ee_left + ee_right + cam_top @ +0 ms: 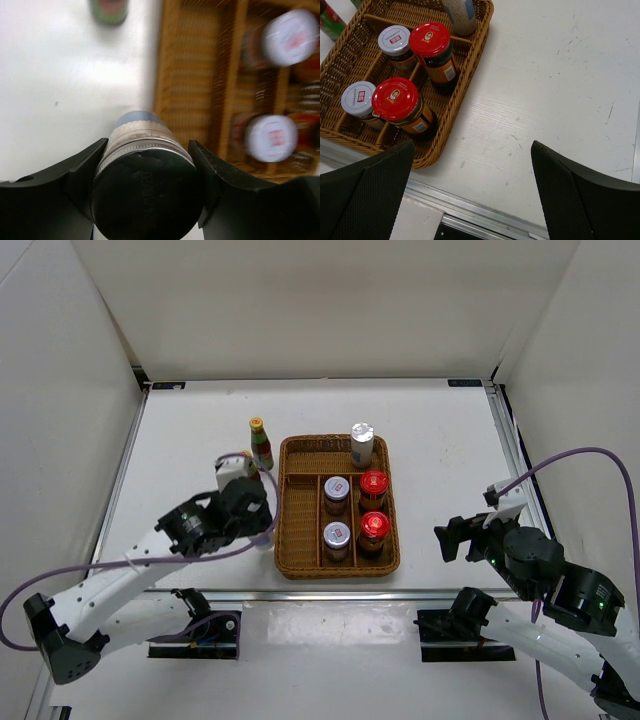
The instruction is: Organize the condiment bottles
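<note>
White tabletop lies under the left gripper, which pinches a shaker between its fingers, with the wicker tray just ahead-right. This looks like the placing step; next, carry it rightward and lower it into a compartment. The right gripper is spread and holds nothing.

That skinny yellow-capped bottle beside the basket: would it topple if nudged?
Probably, if pushed high: the bottle is tall and narrow on a small base. It looks rigid, so it should not bend in a grip. Being round, it would likely roll once down.
</note>
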